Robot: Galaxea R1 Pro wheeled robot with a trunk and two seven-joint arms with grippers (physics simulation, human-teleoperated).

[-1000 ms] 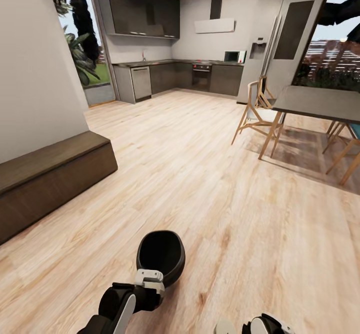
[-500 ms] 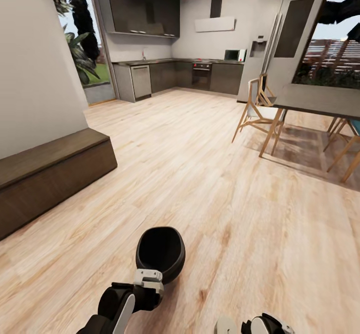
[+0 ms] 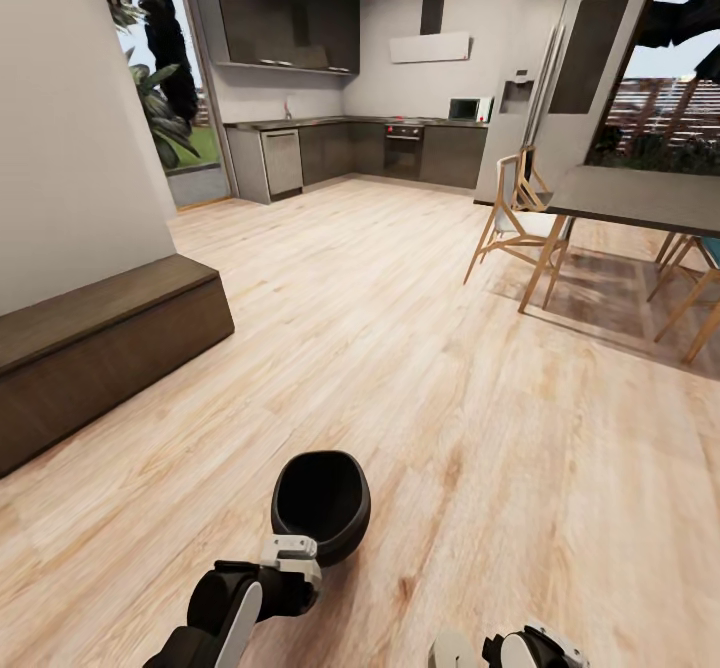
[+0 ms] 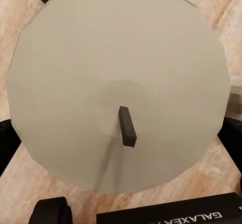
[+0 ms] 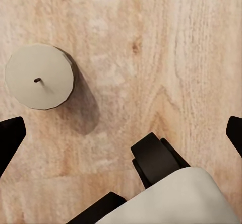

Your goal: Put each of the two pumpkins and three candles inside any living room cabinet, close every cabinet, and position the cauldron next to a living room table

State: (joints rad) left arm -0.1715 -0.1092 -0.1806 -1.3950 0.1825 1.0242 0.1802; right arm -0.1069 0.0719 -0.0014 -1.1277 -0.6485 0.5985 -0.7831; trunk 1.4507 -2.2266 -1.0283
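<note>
Left gripper (image 4: 121, 204) sits over 1 candle (image 4: 116, 83), grip unclear; cabinet (image 3: 100, 348) shut, cauldron (image 3: 322, 503) not by table (image 3: 640, 203).

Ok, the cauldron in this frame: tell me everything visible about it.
The cauldron is a small matte-black round pot with a wide open mouth, a bulging belly and a dark interior that looks empty. In the head view it sits low on the pale wood floor, mouth tilted toward the camera, just beyond the left pincer. Whether the pincer touches it cannot be told. It lies well short of the dining table.
</note>
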